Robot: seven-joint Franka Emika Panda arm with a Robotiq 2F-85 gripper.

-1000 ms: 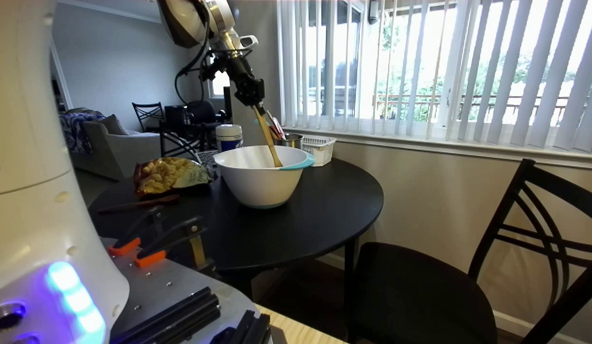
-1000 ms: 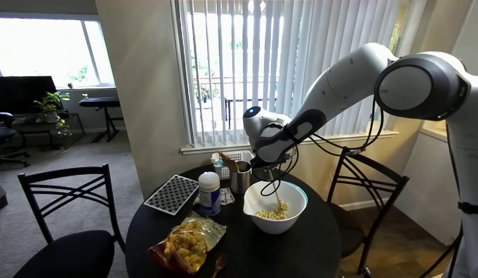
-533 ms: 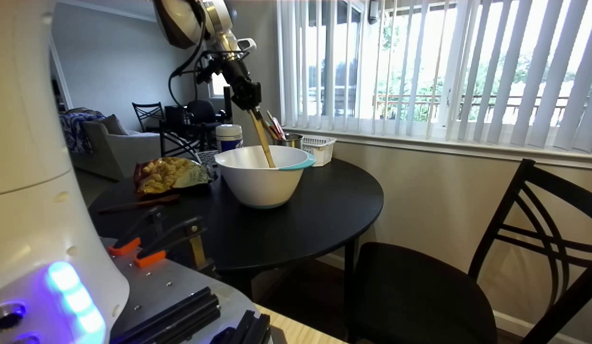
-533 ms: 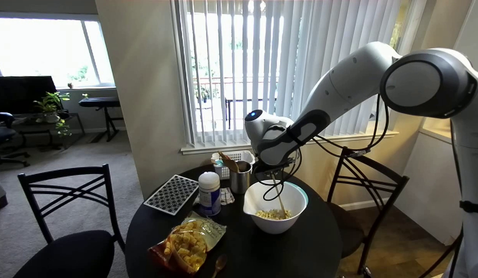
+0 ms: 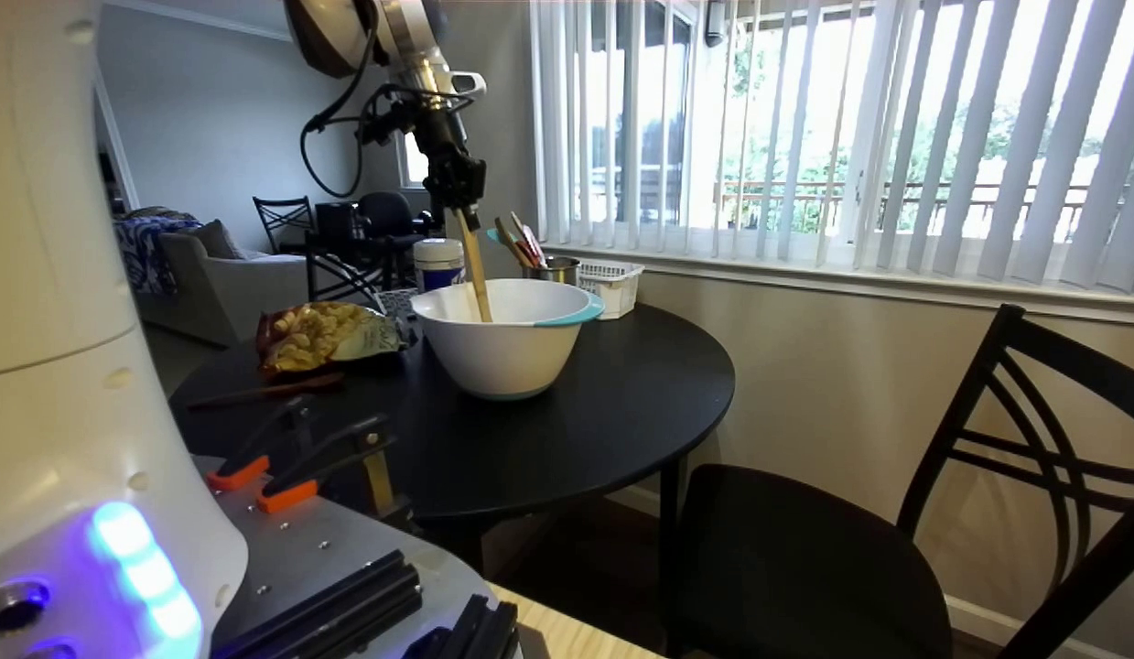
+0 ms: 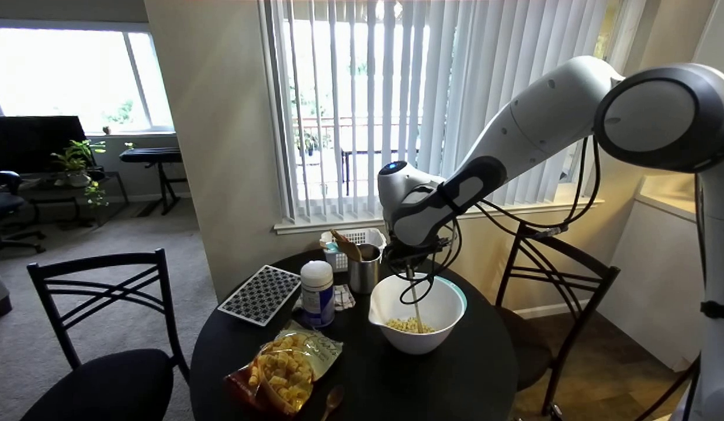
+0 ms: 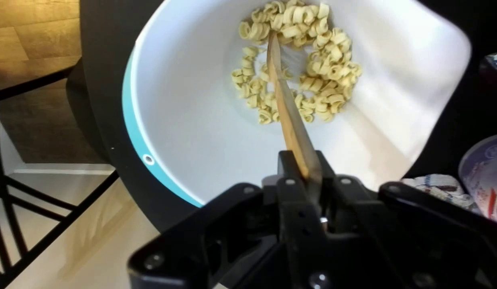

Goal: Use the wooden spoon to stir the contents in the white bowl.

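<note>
My gripper [image 7: 301, 160] is shut on the handle of the wooden spoon [image 7: 291, 116], which hangs down into the white bowl [image 7: 184, 80]. The spoon also shows in both exterior views [image 5: 476, 270] [image 6: 416, 304], slightly tilted. Its lower end is among curly pale pasta [image 7: 332, 72] on the bowl's bottom, near the far part of the pasta ring in the wrist view. A bare patch shows in the middle of the pasta. The white bowl, with a teal rim part, stands upright on the table in both exterior views [image 5: 502, 361] [image 6: 417, 346]. The gripper [image 5: 468, 218] is above the rim.
The round black table [image 5: 621, 421] also bears an open snack bag [image 6: 286, 368], a second spoon [image 6: 333, 399], a white-lidded canister [image 6: 318, 295], a metal utensil pot [image 6: 363, 275], a white basket [image 6: 370, 237] and a patterned board [image 6: 261, 294]. Black chairs [image 5: 804, 558] stand around.
In an exterior view, gripper and spoon have moved left across the bowl, and the spoon stands a little more upright. The pasta has shifted within the bowl. The bowl has stayed in place.
</note>
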